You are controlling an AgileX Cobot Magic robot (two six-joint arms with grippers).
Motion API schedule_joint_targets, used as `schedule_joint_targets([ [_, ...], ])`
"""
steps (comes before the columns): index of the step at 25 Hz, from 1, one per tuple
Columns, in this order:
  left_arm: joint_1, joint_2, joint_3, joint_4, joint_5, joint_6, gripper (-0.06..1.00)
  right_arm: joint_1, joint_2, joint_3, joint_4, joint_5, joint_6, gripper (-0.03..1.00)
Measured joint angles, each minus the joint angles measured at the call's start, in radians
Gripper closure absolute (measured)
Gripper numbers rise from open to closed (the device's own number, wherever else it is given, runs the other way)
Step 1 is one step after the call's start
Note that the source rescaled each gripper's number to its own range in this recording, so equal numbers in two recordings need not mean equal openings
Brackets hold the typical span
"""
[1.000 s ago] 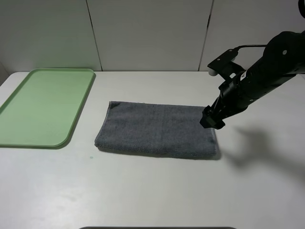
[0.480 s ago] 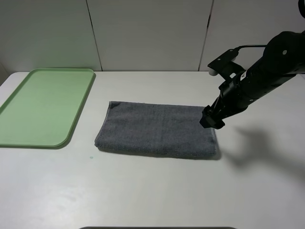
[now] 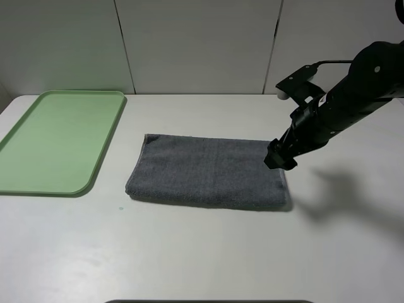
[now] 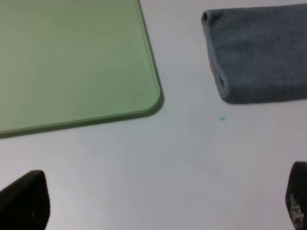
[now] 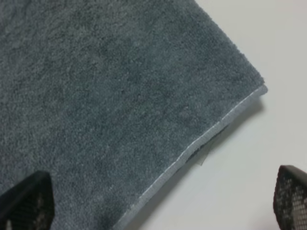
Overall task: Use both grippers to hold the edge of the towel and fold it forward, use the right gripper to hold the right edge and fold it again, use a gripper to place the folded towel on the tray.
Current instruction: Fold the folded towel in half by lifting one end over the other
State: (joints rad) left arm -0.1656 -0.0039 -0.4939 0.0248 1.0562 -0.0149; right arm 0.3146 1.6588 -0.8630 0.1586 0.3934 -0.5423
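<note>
almost nothing has moved since a second ago: our left gripper has shifted and turned a little, and the rest lies as it was. nearest to us, the left gripper (image 4: 160, 206) hangs over bare white table (image 3: 208, 252), its two dark fingers (image 4: 24, 203) spread wide apart with nothing between them; it does not show in the high view. just beyond it we see a tiny teal speck (image 4: 221, 118) on the tabletop, near the towel's left end. the towel (image 3: 205, 175) lies flat in the middle of the table as a long dark grey band, doubled over, with a thin sliver of orange peeking out of the fold at its left end. it rests on the table to the right of the tray (image 3: 60, 142), apart from it and not on it. our right gripper comes down from the right over the towel's right edge, towards its far corner; its fingers (image 5: 26, 201) are spread wide, with the pale-hemmed corner of the cloth lying between them, and we cannot tell whether they touch the cloth. the pale green tray lies at the left of the table, reaching back to the far edge. behind everything stands a pale panelled wall (image 3: 202, 44).
</note>
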Motion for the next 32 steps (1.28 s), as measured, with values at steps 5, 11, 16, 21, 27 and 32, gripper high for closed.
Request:
schedule_joint_targets([
  [5,0.006,0.000,0.000,0.001,0.000,0.000,-0.06,0.000,0.000,0.000,0.000,0.000,0.055,-0.03],
  [11,0.006,0.000,0.000,0.001,0.000,0.000,-0.06,0.000,0.000,0.000,0.000,0.000,0.193,-0.03],
  [16,0.006,0.000,0.000,0.001,0.000,0.000,-0.06,0.000,0.000,0.000,0.000,0.000,0.284,-0.03],
  [21,0.006,0.000,0.000,0.001,0.000,0.001,-0.06,0.000,0.000,0.000,0.000,-0.003,0.384,-0.03],
  [27,0.006,0.000,0.000,0.001,0.000,0.001,-0.06,-0.002,0.015,0.000,0.000,-0.049,0.449,-0.03],
  [32,0.006,0.000,0.000,0.001,0.000,0.001,-0.06,-0.003,0.102,0.000,0.023,-0.096,0.457,-0.03],
])
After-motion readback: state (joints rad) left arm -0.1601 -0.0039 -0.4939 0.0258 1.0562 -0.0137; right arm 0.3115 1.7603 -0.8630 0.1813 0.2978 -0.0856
